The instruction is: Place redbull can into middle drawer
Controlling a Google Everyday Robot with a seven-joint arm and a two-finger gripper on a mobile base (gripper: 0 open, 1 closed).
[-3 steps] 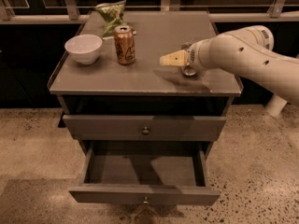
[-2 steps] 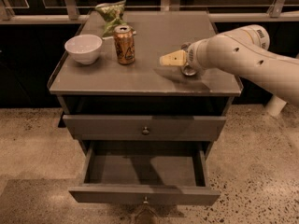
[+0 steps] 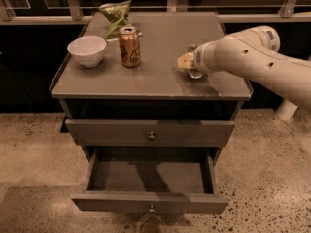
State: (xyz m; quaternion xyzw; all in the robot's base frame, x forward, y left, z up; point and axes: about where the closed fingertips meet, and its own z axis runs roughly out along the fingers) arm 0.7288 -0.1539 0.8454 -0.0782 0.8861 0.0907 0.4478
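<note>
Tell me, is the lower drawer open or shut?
Open: the middle drawer is pulled out, grey floor showing. The gripper is over the tabletop, right side.

My gripper (image 3: 186,62), three o'clock on the tabletop (image 3: 160,42), hides most of the redbull can (image 3: 196,74); the right edge crops my arm (image 3: 252,57).

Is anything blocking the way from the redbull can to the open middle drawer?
Nothing visible. The gripper is at the redbull can on the right of the tabletop; the middle drawer below is pulled out, floor bare.
</note>
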